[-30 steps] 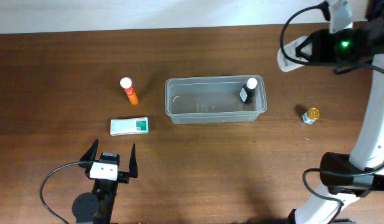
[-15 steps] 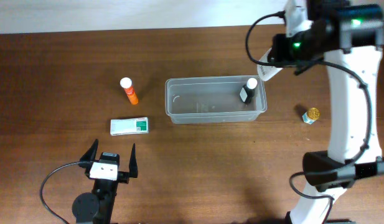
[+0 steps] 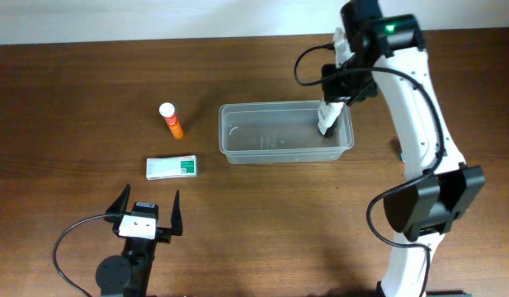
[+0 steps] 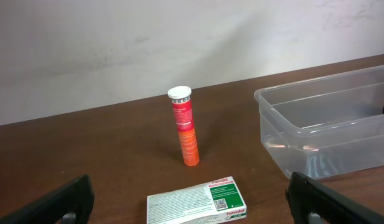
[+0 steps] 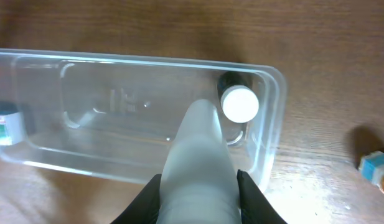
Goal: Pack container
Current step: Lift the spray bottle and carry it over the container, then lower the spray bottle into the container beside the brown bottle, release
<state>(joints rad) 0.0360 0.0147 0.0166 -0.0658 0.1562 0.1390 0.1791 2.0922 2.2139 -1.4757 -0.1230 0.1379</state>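
1. Right arm (image 3: pixel 421 103): white links, black joints, a green light (image 3: pixel 392 27) lit near its top.
2. Black cables (image 3: pixel 298 70) loop beside it.
3. Left arm (image 3: pixel 118 271): black, with white wrist plate (image 3: pixel 140 221), pointed black fingers (image 3: pixel 120 205), looping black cable (image 3: pixel 60 239).

Saw mostly just the cap of the small bottle (image 5: pixel 240 104). Could not read the box (image 4: pixel 196 202). Lost one end of the container (image 4: pixel 328 124) past the edge.

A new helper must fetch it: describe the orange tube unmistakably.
Find the clear container mid-table and look past its left end. Two things sit there: the tube stands upright, orange with a white cap, while the box lies flat, white and green.
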